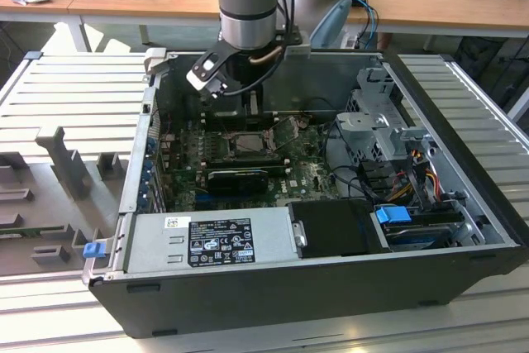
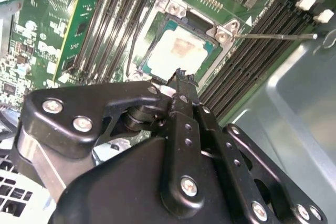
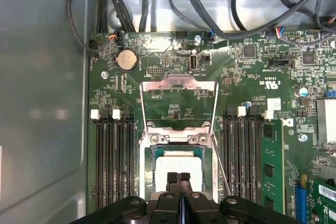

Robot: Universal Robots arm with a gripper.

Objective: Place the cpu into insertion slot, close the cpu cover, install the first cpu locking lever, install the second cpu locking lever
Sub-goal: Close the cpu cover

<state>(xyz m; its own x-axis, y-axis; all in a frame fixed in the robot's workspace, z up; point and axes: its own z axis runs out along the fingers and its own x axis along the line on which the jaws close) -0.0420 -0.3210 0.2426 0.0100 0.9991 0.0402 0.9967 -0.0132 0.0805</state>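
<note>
Progress check: cpu [image 3: 178, 163] seated, cpu cover [image 3: 178, 84] still flipped open
The cpu sits flat in the insertion slot [image 3: 153, 166] and the hand [image 3: 178, 179] hovers right over one edge of it, fingers pressed together with nothing between them. Looks like cover-closing time to me, so I'd push on the frame's free edge, never on the chip, and keep off that thin lever wire [image 3: 221, 166].

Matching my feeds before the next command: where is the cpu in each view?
Exterior view: the cpu sits mid-board, directly beneath the arm.
First wrist view: pale square just beyond the claw tips.
Second wrist view: pale stained square just beyond the claw tips.
Shared landmark: the insertion slot, its silvery rim framing the cpu.
</note>
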